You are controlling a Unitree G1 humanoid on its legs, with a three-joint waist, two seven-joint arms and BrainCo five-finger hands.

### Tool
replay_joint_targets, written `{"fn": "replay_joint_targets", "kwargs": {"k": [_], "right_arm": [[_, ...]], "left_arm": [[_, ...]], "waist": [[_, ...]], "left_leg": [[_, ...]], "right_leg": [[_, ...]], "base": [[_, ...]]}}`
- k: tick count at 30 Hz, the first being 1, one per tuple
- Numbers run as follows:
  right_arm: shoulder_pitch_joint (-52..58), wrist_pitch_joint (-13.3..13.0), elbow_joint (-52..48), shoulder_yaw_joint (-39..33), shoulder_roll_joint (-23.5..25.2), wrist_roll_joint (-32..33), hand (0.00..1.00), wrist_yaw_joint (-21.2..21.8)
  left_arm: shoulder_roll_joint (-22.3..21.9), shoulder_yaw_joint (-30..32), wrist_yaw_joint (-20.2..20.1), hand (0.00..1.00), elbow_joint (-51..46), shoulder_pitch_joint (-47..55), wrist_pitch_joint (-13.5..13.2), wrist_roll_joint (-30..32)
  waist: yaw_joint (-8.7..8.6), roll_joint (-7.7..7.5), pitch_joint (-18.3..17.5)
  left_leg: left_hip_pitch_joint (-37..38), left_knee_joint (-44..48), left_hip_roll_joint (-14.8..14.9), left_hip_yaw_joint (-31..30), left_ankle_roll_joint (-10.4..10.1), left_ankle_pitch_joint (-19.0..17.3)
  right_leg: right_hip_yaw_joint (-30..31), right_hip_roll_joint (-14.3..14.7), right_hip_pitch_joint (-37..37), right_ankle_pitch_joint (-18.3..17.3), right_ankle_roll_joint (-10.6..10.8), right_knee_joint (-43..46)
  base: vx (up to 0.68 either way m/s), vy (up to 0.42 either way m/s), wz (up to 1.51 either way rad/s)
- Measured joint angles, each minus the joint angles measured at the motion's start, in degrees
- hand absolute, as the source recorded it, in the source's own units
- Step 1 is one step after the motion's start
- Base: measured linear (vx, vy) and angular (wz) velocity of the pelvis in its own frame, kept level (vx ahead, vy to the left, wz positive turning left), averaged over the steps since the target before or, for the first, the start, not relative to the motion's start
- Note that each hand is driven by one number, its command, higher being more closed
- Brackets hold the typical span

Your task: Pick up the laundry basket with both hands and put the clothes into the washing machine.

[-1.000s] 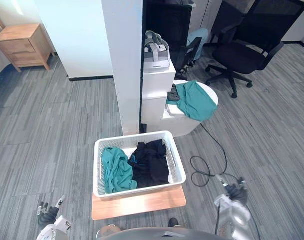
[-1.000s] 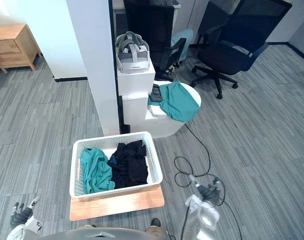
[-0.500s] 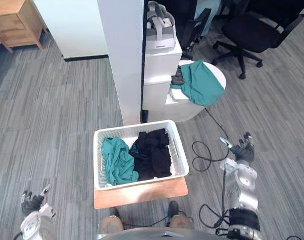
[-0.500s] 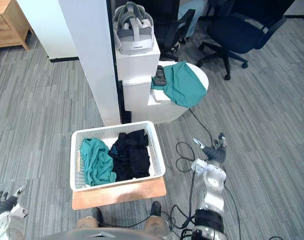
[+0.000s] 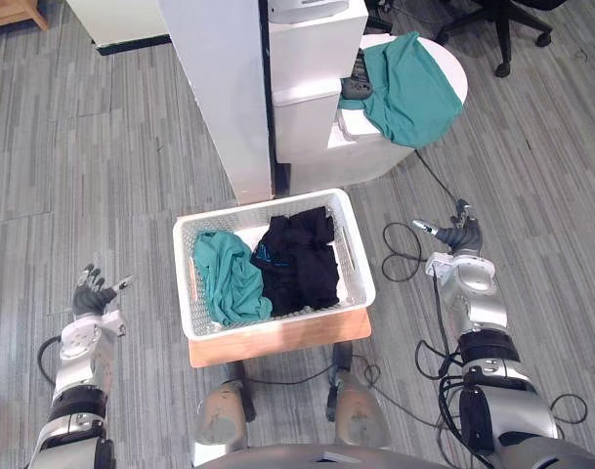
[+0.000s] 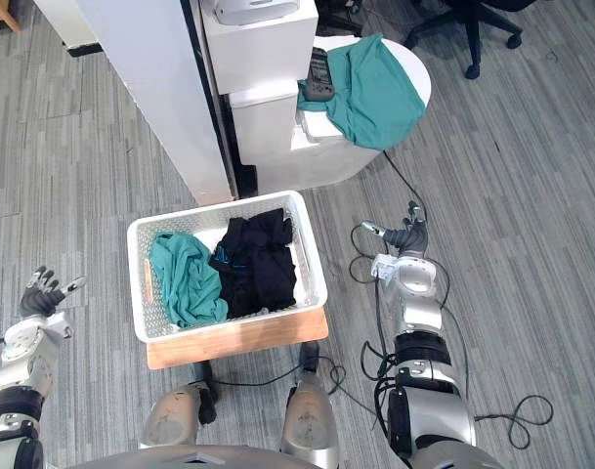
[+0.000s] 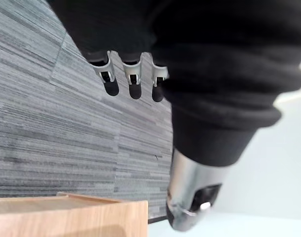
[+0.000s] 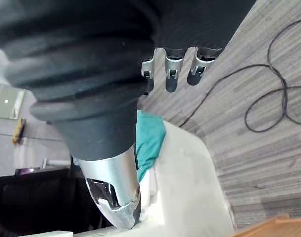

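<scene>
Basket [image 5: 359,262] sits on its wooden stand [image 5: 277,341], clothes [image 5: 297,276] inside; left hand [image 5: 94,290] at nine o'clock, right hand [image 5: 457,237] at three, both loosely spread, well clear. Best close in evenly, hooking opposite rims.

open floor [image 5: 102,195] both sides of basket [image 5: 361,262], pillar [image 5: 219,98] behind
</scene>
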Motion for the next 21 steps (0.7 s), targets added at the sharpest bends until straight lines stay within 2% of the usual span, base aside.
{"fn": "replay_joint_targets", "kwargs": {"k": [8, 11, 21], "right_arm": [[-1.5, 2.0, 1.0, 2.5, -0.2, -0.6, 0.00, 1.0], [-4.2, 2.2, 1.5, 3.0, -0.2, -0.6, 0.00, 1.1], [-7.1, 3.3, 3.2, 10.1, 2.9, -5.2, 0.00, 2.3]], "left_arm": [[-0.2, -6.8, 0.3, 0.00, -4.9, -2.5, -0.3, -2.9], [-0.6, -9.0, 0.6, 0.00, -4.9, -4.0, -0.3, -2.9], [-7.3, -14.4, 1.3, 0.00, 1.5, -6.3, 0.4, -1.9]], "waist": [[-0.72, 0.22, 1.1], [-1.09, 0.85, 2.2], [-1.54, 1.41, 3.4]], "left_leg": [[0.1, 0.0, -0.1, 0.1, 0.0, 0.0], [0.1, 0.0, -0.1, 0.3, 0.0, 0.0], [0.2, -0.1, -0.5, 2.0, 0.2, -0.1]], "right_leg": [[1.7, 0.0, -0.4, 0.1, 0.0, 0.2], [2.4, 0.0, -1.3, 0.1, 0.0, 1.4], [5.5, -0.1, -3.1, 1.0, -0.1, 1.6]], "base": [[0.00, 0.000, -0.03], [-0.02, 0.010, -0.06], [-0.02, 0.005, -0.12]]}}
